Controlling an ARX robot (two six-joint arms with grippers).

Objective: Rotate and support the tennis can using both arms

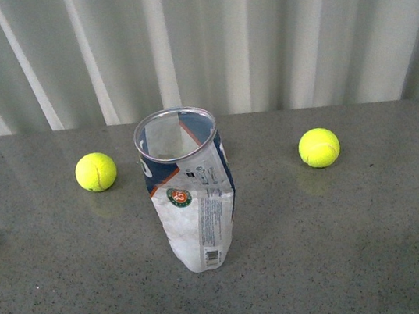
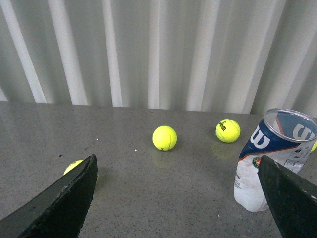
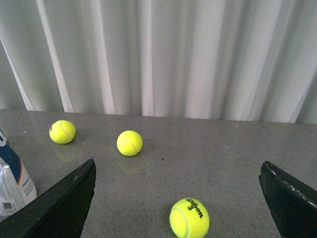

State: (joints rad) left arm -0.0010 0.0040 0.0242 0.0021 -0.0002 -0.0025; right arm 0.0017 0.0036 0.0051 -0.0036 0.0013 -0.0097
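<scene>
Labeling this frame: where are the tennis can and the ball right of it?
tennis can [image 1: 198,214], front view, on its label.
right ball [image 1: 319,148], front view, at its middle.

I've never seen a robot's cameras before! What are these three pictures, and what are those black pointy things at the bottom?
A robot with two arms took them. One camera sits on its body and looks at a grey table with a dented tennis can standing open, and yellow tennis balls around it. The other two cameras ride on its wrists. The black shapes are the fingers of the left gripper and the right gripper, seen close up. Both are wide open and hold nothing. No arm shows in the body camera's picture.
</scene>
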